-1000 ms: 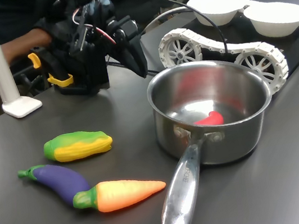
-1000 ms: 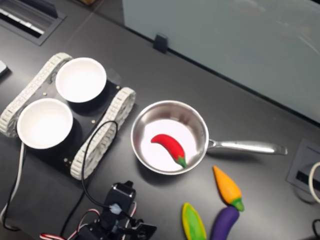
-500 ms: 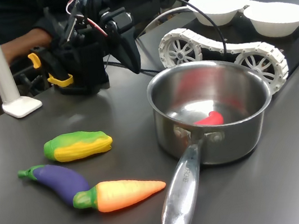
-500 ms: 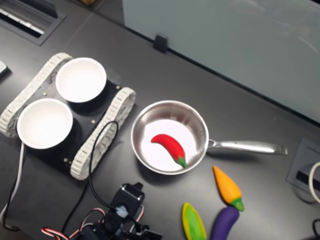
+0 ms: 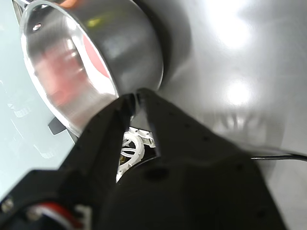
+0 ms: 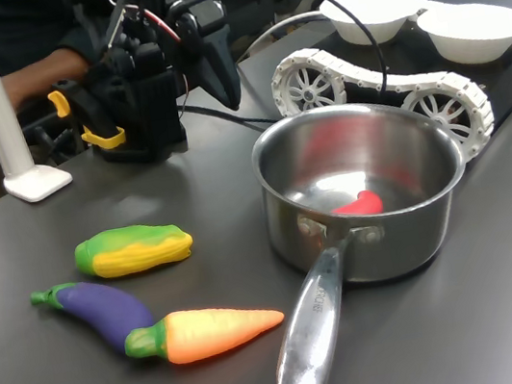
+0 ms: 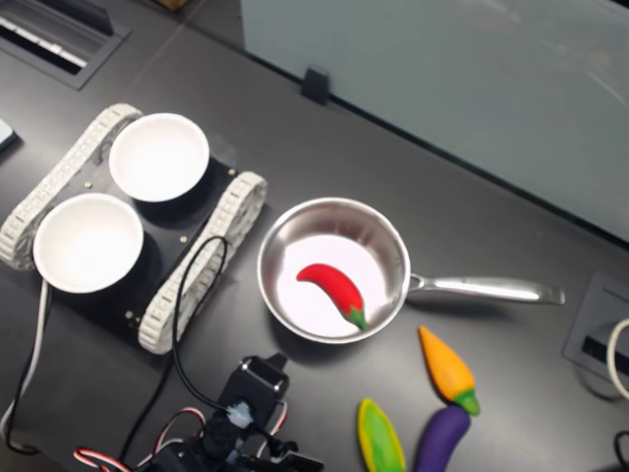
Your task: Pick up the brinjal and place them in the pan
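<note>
Three toy vegetables lie together on the dark table (image 6: pixel 39 236), and among them we find the brinjal (image 6: pixel 102 310), resting near the front edge in the first exterior view, its thick end touching the green top of the carrot (image 6: pixel 205 332), with the corn (image 6: pixel 134 249) just beside it toward the back. In the second exterior view the brinjal (image 7: pixel 440 439) sits at the bottom edge of the picture, between corn and carrot. Our gripper (image 6: pixel 218 73) hangs in the air well apart from the brinjal, near the back of the table, beside the far rim of the pan (image 6: pixel 367 204) and above the table top. In the wrist view the gripper (image 5: pixel 136 98) shows two dark fingers (image 5: pixel 170 129) tapering to tips that almost meet, with only a thin slit between them and nothing held; the view is blurred, so we think they are closed or very nearly so. We see the pan (image 7: pixel 334 270) in the middle of the table with a red chilli (image 7: pixel 332 291) inside it. Behind it stands a tracked vehicle (image 6: pixel 385 84) carrying two white bowls (image 6: pixel 479 28).
</note>
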### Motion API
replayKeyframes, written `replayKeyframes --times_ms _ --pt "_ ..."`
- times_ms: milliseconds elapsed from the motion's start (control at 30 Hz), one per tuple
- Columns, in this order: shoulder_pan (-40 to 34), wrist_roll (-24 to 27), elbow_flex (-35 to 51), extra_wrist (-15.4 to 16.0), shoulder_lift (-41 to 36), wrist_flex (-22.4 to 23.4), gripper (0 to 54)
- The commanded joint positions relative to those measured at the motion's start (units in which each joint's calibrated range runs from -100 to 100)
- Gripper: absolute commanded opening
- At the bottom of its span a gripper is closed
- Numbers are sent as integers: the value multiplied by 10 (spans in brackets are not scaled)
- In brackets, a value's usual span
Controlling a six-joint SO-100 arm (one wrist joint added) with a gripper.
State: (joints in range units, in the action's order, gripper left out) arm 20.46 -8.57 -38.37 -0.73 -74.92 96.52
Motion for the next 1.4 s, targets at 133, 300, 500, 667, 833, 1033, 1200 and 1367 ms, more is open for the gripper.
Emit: replayKeyframes --times_ms 133,300,500,667,833,1033,1200,1367 --pt "42 0 105 -9 53 -1 2" --pt "84 -4 150 -9 87 0 2" --pt "126 -10 175 -9 111 -6 1" --pt "135 -13 187 -9 137 -9 1" --pt "150 -12 215 -9 172 -8 1" --pt "174 -19 254 -9 209 -8 1" --pt "217 -21 294 -10 248 -10 1" --pt "262 -22 337 -10 290 -13 1"
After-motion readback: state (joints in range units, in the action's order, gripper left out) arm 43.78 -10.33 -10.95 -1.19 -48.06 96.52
